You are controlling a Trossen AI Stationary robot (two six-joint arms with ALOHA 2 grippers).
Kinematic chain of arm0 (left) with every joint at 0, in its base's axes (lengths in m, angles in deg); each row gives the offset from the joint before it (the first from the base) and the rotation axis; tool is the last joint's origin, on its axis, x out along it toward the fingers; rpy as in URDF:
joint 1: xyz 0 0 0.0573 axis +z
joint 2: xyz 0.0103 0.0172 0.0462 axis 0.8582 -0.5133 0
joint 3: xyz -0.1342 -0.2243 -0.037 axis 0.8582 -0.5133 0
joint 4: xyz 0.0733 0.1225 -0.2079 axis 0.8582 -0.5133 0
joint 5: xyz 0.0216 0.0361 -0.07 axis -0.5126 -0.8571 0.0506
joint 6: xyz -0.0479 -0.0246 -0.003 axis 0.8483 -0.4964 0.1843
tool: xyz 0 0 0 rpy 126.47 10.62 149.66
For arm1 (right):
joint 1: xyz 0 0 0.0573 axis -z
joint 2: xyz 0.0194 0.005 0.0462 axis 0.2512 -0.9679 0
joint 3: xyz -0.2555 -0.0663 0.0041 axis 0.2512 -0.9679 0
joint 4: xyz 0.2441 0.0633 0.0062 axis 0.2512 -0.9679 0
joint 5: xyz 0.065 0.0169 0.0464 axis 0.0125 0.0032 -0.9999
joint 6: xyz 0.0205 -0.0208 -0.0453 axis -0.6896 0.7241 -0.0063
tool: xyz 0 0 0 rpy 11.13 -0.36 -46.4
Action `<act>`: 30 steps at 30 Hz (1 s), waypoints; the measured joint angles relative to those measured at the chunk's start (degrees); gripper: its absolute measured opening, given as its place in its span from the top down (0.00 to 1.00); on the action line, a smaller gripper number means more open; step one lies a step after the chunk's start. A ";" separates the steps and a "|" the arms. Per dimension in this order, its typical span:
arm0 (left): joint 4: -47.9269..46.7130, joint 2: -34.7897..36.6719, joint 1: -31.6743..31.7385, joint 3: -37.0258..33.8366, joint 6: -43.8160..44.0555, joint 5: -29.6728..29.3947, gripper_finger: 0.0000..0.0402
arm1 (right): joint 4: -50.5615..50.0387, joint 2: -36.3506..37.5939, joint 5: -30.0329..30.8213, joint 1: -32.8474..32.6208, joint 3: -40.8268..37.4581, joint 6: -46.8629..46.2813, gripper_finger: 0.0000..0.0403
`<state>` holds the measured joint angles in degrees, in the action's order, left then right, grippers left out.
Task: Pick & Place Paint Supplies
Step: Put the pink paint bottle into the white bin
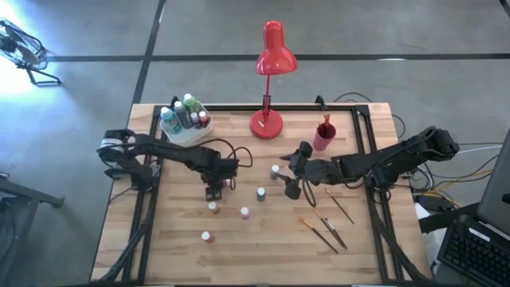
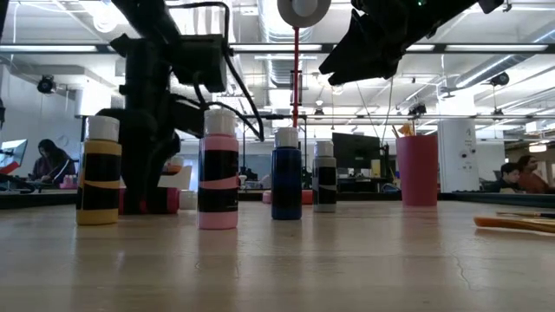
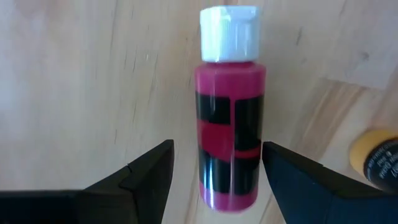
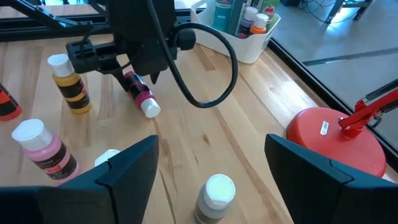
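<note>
A magenta paint bottle (image 3: 230, 134) with a white cap (image 4: 151, 110) lies on its side on the wooden table (image 1: 183, 255). My left gripper (image 3: 217, 155) points down over it, open, with one finger on each side of the bottle's body and a gap to each. My right gripper (image 4: 211, 146) hangs open above the table's middle, with nothing between its fingers; a grey bottle (image 4: 214, 196) stands below it. Yellow (image 2: 100, 173), pink (image 2: 218, 173) and blue (image 2: 286, 178) bottles stand upright nearby, and a red one (image 1: 206, 237) stands nearer the front edge.
A white bin (image 1: 183, 121) holding several bottles sits at the far left. A red desk lamp (image 1: 269, 121) stands at the far middle, with a pink cup (image 1: 324, 137) holding brushes to its right. Loose wooden-handled paintbrushes (image 1: 323, 231) lie at the near right.
</note>
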<state>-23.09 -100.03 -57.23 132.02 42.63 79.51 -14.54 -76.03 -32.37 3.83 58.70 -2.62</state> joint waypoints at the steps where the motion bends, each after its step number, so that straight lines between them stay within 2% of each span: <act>1: 0.60 0.00 0.01 -0.52 0.03 0.00 0.38 | 0.01 0.00 0.00 0.00 0.00 0.00 0.28; 10: 5.79 -0.05 0.23 -5.38 1.30 -0.07 0.38 | 0.31 0.00 0.00 0.00 0.00 0.24 0.36; 15: 7.63 0.17 0.27 -6.57 1.37 -0.39 0.41 | 0.35 0.00 0.00 0.00 0.00 0.26 0.39; 19: 7.94 0.37 0.29 -6.65 1.28 -1.12 0.50 | 0.40 0.00 0.00 0.00 0.00 0.26 0.40; 24: 9.51 0.40 0.29 -6.53 2.41 -1.51 0.70 | 0.61 0.00 0.02 0.00 0.22 0.26 0.40; 30: 8.59 4.24 0.29 -6.25 4.13 -1.53 0.72 | 0.54 0.00 0.04 0.00 0.22 0.23 0.35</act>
<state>-14.50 -95.79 -56.94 125.76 46.76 77.98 -14.00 -76.03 -32.32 3.83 58.91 -2.39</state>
